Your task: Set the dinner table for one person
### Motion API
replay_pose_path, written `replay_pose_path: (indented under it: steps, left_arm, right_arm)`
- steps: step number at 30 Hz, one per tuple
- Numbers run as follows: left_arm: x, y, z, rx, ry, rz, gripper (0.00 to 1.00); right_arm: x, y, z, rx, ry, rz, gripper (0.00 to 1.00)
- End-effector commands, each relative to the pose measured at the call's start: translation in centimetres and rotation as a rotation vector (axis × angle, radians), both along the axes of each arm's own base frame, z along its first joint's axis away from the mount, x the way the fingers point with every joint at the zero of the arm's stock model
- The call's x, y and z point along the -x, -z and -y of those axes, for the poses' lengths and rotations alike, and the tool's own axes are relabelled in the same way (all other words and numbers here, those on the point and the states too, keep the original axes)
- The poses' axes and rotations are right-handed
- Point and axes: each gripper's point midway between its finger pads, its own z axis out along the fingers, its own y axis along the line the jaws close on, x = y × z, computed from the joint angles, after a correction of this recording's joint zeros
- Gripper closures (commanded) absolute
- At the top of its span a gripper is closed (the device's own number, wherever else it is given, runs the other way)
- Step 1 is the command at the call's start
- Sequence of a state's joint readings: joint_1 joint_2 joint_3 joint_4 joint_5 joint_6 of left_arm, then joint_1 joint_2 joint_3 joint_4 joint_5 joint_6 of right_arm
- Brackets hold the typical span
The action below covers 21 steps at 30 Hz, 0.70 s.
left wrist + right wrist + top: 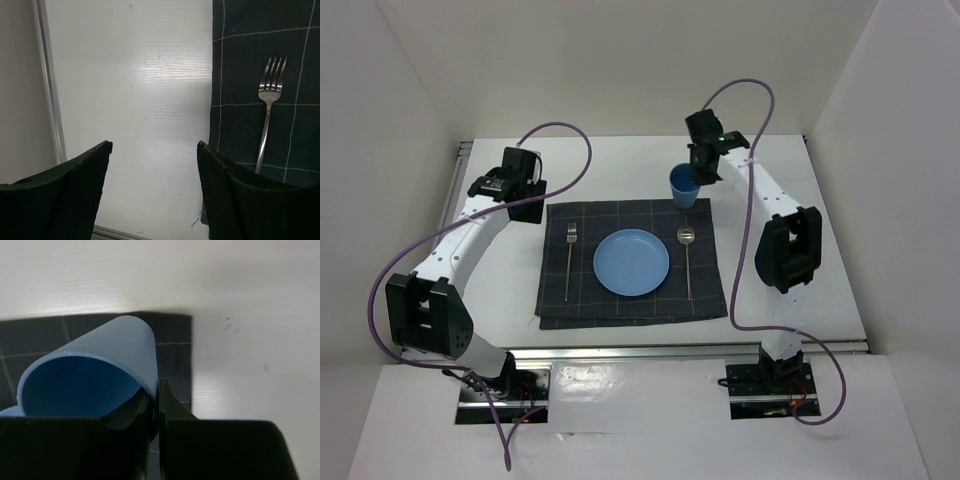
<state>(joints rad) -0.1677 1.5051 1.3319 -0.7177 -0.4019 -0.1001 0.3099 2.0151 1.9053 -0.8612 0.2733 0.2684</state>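
Where the white dinner table (pixel 620 170) spans the floor beneath both arms, a dark grey grid-lined mat (pixel 630 305) lies at its centre, bearing a blue plate (pixel 631 262), a fork (pixel 570 258) left of it and a spoon (pixel 687 258) right of it. At the mat's far right corner the right gripper (pixel 154 405) pinches the wall of a blue cup (pixel 100 370). The left gripper (pixel 155 147) hangs with jaws apart over bare table beside the mat's left edge

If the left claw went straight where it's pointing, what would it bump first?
The left claw would likely meet the bare dinner table first, just beside the mat, missing the fork.
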Motion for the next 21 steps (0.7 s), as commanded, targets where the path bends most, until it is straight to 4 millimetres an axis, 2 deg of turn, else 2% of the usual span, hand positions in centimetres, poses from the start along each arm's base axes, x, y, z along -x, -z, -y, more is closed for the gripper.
replay_pose_path:
  steps: [1,2,4,5,8,12,19,21]
  left_arm:
    - [-0.2,-1.2,0.0,0.009,0.018,0.046,0.23]
    - [-0.2,-1.2,0.0,0.009,0.018,0.046,0.23]
    - [-0.4,-1.4,-0.2,0.0,0.01,0.056,0.23]
    - [-0.4,-1.5,-0.3,-0.008,0.003,0.058,0.23]
    - [-0.3,-1.8,-0.4,-0.007,0.003,0.067,0.22]
    - [-0.1,-1.6,-0.8,-0.03,-0.013,0.061,0.22]
    - [-0.1,-1.5,-0.5,-0.015,-0.001,0.059,0.21]
    - [-0.3,-1.6,-0.5,-0.013,-0.001,0.068,0.21]
  right_arm:
    - [0.0,-1.6,-1.2,0.003,-0.027,0.03,1.0]
    - [0.2,-0.9,-2.3,0.019,-0.047,0.019,1.0]
    - [-0.4,-0.4,-2.7,0.035,-0.046,0.025,1.0]
    - [-0.3,0.8,-3.5,0.037,-0.063,-0.003,1.0]
    - [-0.4,1.3,-4.2,0.004,-0.063,-0.021,1.0]
    - [0.0,2.9,-4.8,-0.021,-0.085,-0.056,1.0]
    - [0.5,4.1,-5.1,-0.031,-0.099,-0.097,1.0]
    - [0.2,3.8,-5.0,-0.022,-0.093,-0.092,0.87]
